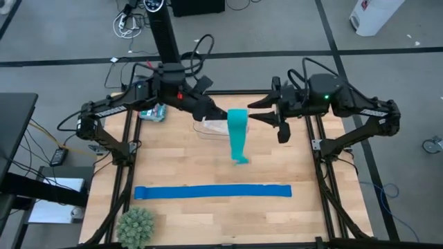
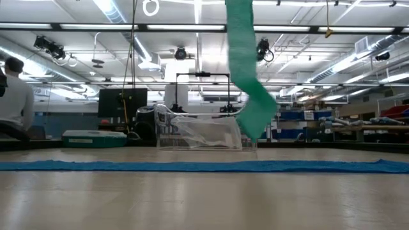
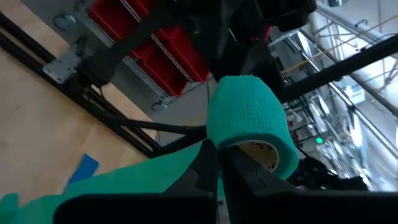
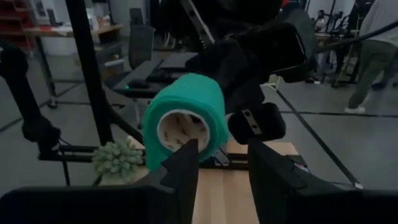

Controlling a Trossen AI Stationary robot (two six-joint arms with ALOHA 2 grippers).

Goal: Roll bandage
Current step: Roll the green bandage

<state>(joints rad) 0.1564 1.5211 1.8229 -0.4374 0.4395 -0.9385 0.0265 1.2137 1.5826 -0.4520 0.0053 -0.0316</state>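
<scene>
The bandage is a teal roll (image 1: 237, 116) held high above the table's far middle, with a loose tail (image 1: 239, 149) hanging from it. In the low view the tail (image 2: 246, 76) drops from the picture's top, and its lower end (image 2: 255, 124) looks clear of the table. My left gripper (image 3: 217, 177) is shut on the roll (image 3: 249, 115). My right gripper (image 4: 227, 162) stands open and level at the roll's open end (image 4: 181, 129). One of its fingertips (image 4: 188, 152) is right at the roll's rim, and I cannot tell whether it touches. My left gripper pinches the roll's wall (image 3: 219, 144) at the end that faces it. One finger (image 3: 244, 175) seems to reach into the cardboard core and the other (image 3: 202, 168) lies outside, where the tail leaves the roll. The fingers come level from the table's left. The roll is lifted clear and the tail hangs slack below.
A long royal-blue strip (image 1: 212, 191) lies flat across the table's near half. A spiky green ball (image 1: 136, 225) sits at the near left corner. A clear plastic box (image 1: 210, 128) stands below the roll, and a teal packet (image 1: 152, 112) lies at the far left. A person (image 2: 13, 96) sits beyond the table.
</scene>
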